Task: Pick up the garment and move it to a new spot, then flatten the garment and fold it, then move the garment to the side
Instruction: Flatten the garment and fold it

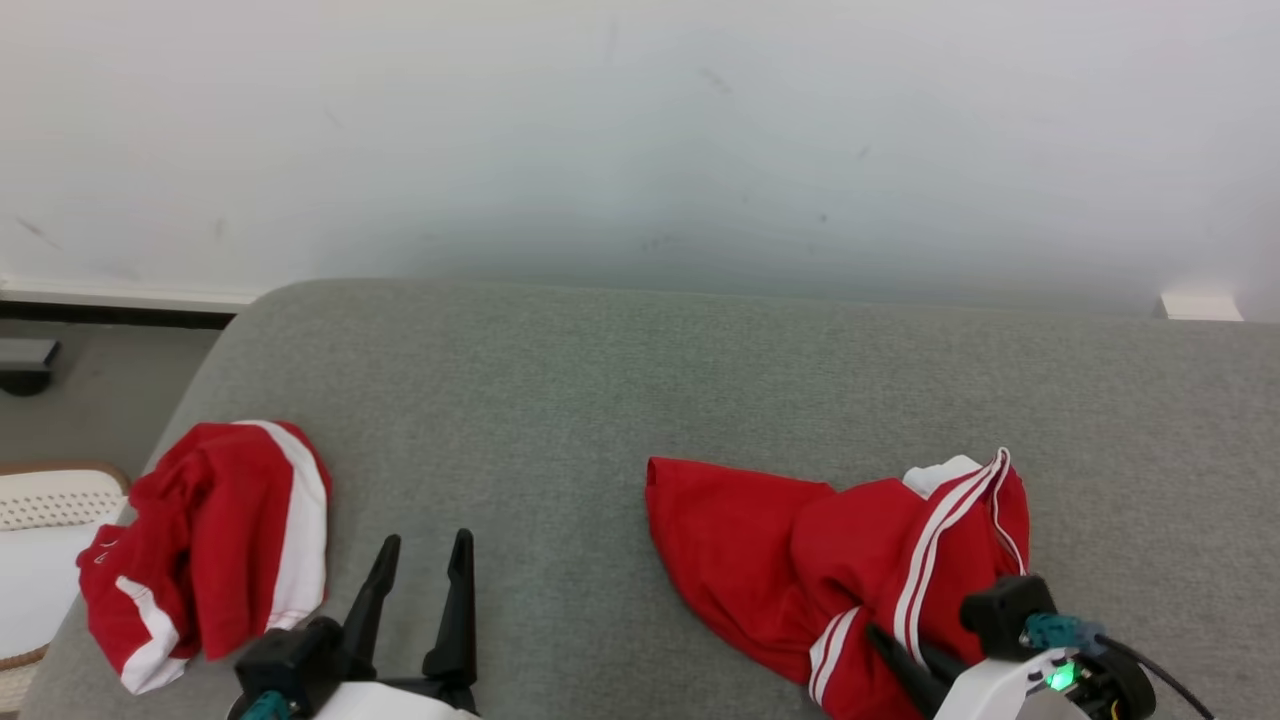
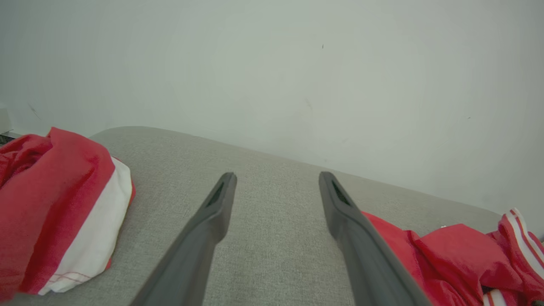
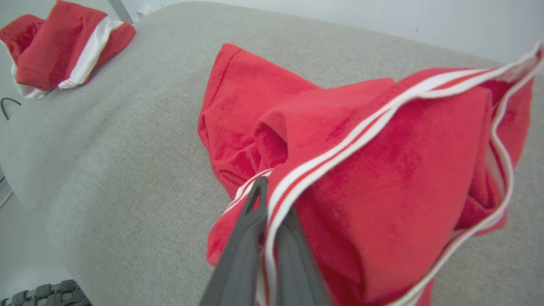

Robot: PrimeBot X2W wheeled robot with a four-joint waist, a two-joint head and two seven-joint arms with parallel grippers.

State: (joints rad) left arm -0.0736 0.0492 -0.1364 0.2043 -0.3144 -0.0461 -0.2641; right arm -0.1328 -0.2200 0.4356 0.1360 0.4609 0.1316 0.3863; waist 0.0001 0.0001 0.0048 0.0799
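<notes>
A crumpled red garment with white stripes lies on the grey cushioned surface at the right. My right gripper is shut on the garment's striped edge near its front; in the right wrist view the fabric runs between the two closed fingers. A second red and white garment lies bunched at the left edge. My left gripper stands open beside it, over bare cushion, with nothing between its fingers. The left wrist view has both garments at its sides.
A pale wall rises behind the cushion. Floor and a white woven basket lie past the cushion's left edge. Bare cushion stretches between the two garments and toward the back.
</notes>
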